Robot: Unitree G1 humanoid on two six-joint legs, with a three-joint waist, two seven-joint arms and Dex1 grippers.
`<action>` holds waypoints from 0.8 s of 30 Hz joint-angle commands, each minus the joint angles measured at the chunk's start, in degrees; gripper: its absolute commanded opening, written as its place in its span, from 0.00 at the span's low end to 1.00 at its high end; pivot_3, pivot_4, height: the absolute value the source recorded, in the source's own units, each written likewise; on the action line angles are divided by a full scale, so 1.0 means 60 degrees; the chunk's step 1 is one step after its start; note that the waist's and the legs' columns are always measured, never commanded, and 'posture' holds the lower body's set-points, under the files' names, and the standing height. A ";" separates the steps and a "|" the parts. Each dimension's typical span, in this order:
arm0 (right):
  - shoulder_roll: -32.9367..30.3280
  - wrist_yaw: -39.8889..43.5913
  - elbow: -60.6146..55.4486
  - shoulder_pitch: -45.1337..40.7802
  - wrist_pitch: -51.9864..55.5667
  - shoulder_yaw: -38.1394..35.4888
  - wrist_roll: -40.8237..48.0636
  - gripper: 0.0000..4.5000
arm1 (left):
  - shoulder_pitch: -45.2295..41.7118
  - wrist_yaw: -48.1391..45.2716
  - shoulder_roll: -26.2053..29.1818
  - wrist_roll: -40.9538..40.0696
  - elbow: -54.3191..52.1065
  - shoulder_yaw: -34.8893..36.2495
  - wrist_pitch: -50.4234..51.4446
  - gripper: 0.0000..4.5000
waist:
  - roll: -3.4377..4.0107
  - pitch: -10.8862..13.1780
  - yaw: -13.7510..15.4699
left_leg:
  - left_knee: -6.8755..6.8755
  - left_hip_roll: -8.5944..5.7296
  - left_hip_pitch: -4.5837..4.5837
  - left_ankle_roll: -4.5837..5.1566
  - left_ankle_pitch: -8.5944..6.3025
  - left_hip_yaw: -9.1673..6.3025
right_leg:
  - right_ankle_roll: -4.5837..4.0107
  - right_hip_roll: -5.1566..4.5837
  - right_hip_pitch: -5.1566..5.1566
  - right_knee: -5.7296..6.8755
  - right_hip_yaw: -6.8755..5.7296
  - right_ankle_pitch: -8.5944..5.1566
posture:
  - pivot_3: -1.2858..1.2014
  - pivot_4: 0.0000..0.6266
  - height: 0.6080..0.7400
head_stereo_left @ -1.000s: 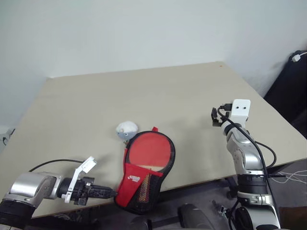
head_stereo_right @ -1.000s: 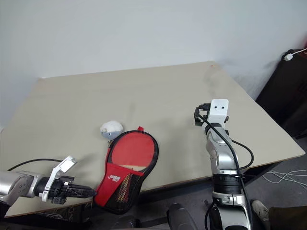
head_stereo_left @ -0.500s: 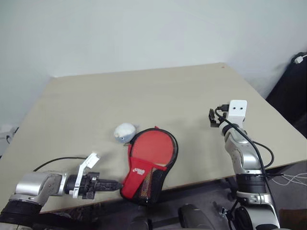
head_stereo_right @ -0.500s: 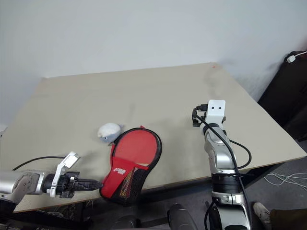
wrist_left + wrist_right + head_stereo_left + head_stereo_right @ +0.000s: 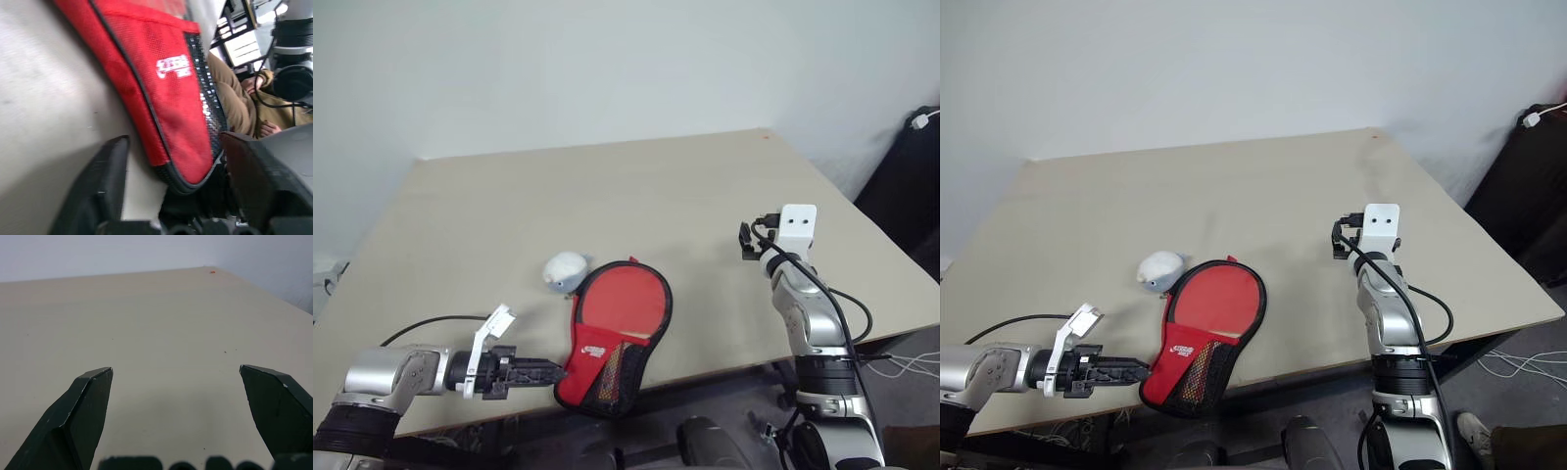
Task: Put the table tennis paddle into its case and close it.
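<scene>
Red paddle-shaped zip case (image 5: 612, 345) overhangs your beige table's (image 5: 607, 196) near edge.
Your left gripper (image 5: 551, 372) sits spread at its tip; right gripper (image 5: 178, 406) gapes wide over bare tabletop.

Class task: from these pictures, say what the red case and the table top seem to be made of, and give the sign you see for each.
Case: looks like woven fabric, matte red with black mesh and piping; the weave shows. Table: smooth, matte beige board, probably laminate or painted wood; no grain shows.

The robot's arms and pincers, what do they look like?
Both arms are silver metal with black joints and loose black cables. The left pincer has two black fingers and a white clip-like bracket behind it. The right pincer is black too, with a white box carrying two dark dots.
</scene>
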 commanded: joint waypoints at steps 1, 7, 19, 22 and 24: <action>-0.0085 0.0021 -0.0348 -0.0208 -0.0123 -0.0030 -0.0079 1.00 | -0.0381 0.0112 -0.0009 -0.0042 0.0414 0.0369 -0.0150 0.70 | 0.0000 0.0001 0.0003 | 0.0008 0.0000 0.0002 0.0000 0.0000 -0.0001 | -0.0012 0.0000 -0.0001 0.0017 0.0000 -0.0007 | 0.52 0.00 1.00; -0.0099 0.0050 -0.0304 -0.0219 -0.0133 -0.0004 -0.0076 1.00 | -0.1298 0.0284 -0.0336 -0.0433 0.0876 0.1027 -0.0120 0.70 | -0.0009 0.0002 -0.0001 | 0.0050 0.0003 0.0008 0.0000 0.0000 -0.0003 | -0.0020 0.0004 -0.0003 0.0056 -0.0014 -0.0012 | 0.52 0.00 1.00; -0.0085 0.0098 -0.0184 -0.0310 -0.0211 0.0146 -0.0094 1.00 | -0.3689 0.2457 -0.2640 0.0034 0.0000 0.0960 -0.1546 0.53 | -0.0016 -0.0002 0.0134 | 0.0049 -0.0006 -0.0001 0.0000 0.0000 -0.0001 | 0.0006 0.0002 0.0005 0.0043 -0.0009 0.0003 | 0.52 0.00 1.00; -0.0078 0.0070 -0.0214 -0.0283 -0.0212 0.0141 -0.0097 1.00 | -0.3478 0.2846 -0.3092 0.1081 -0.0497 0.0118 -0.2928 0.36 | -0.0017 -0.0003 0.0141 | 0.0044 -0.0007 0.0000 -0.0001 0.0000 0.0005 | 0.0006 0.0000 0.0003 0.0045 -0.0002 0.0003 | 0.52 0.00 1.00; -0.0076 0.0049 -0.0246 -0.0263 -0.0203 0.0129 -0.0101 1.00 | -0.3248 0.2925 -0.3254 0.1695 -0.0755 -0.0445 -0.3750 0.24 | -0.0015 -0.0004 0.0144 | 0.0043 -0.0006 0.0004 -0.0001 0.0000 0.0005 | 0.0005 0.0002 0.0004 0.0049 -0.0002 0.0003 | 0.52 0.00 1.00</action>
